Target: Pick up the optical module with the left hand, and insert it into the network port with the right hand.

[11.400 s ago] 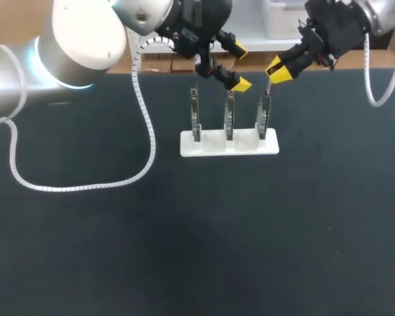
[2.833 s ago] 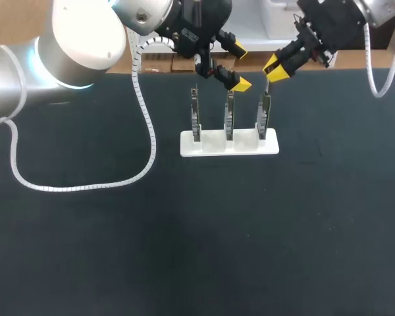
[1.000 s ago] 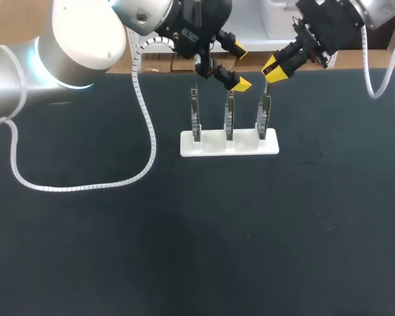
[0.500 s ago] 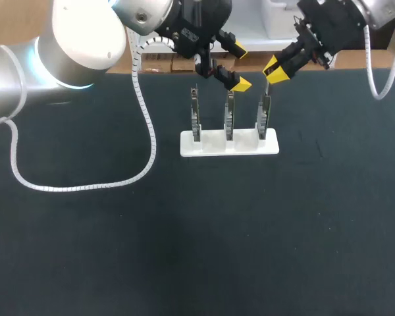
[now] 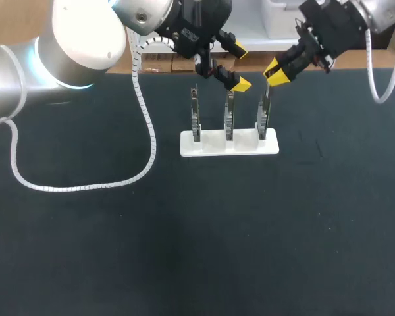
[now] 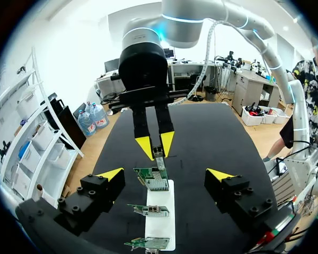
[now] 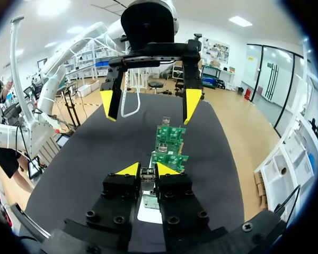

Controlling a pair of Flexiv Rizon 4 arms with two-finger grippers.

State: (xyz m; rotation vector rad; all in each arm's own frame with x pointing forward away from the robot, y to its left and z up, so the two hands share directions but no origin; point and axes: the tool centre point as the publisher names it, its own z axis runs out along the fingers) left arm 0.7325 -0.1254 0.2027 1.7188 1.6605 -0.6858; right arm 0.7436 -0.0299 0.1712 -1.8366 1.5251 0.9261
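Note:
A white holder (image 5: pixel 210 143) carries three upright circuit boards with network ports: left (image 5: pixel 195 115), middle (image 5: pixel 229 115), right (image 5: pixel 263 115). My right gripper (image 5: pixel 274 71) hangs just above the right board, shut on the small metal optical module (image 5: pixel 268 87), which points down at that board's top edge. In the right wrist view the module (image 7: pixel 147 175) sits pinched between the yellow tips of the right gripper (image 7: pixel 147 170). My left gripper (image 5: pixel 234 64) hovers open over the middle board, holding nothing. From the left wrist the left gripper (image 6: pixel 165 174) spreads wide over the boards (image 6: pixel 158 182).
The holder stands near the table's far edge on a black mat (image 5: pixel 197 237). A white coiled cable (image 5: pixel 145 118) from my left arm loops onto the mat left of the holder. The two grippers are close together above the boards.
My right gripper has barely moved, with the module still in it. The left arm and the boards are unchanged.

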